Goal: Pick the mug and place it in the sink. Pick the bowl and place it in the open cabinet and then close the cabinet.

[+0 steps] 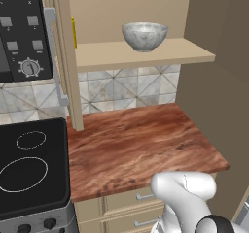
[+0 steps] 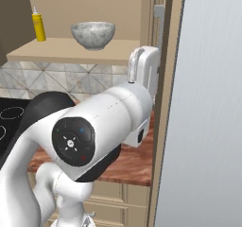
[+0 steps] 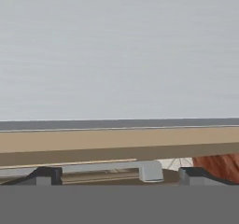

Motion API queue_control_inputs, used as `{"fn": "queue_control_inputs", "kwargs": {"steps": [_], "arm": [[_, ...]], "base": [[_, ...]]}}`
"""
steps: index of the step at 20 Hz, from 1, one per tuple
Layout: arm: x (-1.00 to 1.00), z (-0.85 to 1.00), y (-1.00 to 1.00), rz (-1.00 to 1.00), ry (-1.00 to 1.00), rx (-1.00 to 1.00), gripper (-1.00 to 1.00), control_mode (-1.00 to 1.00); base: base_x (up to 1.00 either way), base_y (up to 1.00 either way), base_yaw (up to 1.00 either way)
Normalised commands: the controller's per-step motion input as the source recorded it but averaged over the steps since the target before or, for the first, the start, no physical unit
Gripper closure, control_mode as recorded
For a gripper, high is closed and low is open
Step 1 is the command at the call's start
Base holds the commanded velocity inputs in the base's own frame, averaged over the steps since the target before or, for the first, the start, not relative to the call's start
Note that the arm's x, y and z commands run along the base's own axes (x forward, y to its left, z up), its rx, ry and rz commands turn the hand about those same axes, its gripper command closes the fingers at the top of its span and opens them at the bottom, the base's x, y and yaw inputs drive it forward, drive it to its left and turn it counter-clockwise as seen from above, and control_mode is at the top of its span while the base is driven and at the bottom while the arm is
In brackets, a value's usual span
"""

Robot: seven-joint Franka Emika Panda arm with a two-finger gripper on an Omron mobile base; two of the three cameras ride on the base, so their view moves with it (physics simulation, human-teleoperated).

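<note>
While the gripper (image 3: pixel 116 174) is held with its dark fingertips (image 3: pixel 46 174) spread wide apart on either side of a silver bar handle (image 3: pixel 150 170) and nothing clamped, the edge of the beige cabinet door (image 3: pixel 116 141) is seen just beyond. Past the wood-grain worktop (image 1: pixel 141 144), the bowl (image 1: pixel 144 36) is set upright on the open cabinet's shelf (image 1: pixel 146 55), near its front edge. A yellow bottle (image 2: pixel 38 26) is stood at the shelf's back left corner.

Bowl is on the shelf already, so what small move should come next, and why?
Probably push the right door shut. The bowl rests on the open cabinet shelf, the gripper is open and empty, and in the hand view its fingers flank the door's silver handle.
</note>
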Motion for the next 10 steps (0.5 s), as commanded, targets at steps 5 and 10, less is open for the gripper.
{"fn": "queue_control_inputs", "kwargs": {"steps": [5,10], "arm": [[0.11,-0.15,0.00,0.00,0.00,0.00,-1.00,-1.00],[0.29,-0.22,0.00,0.00,0.00,0.00,-1.00,-1.00]], "base": [[0.00,0.00,0.00],[0.00,0.00,0.00]]}}
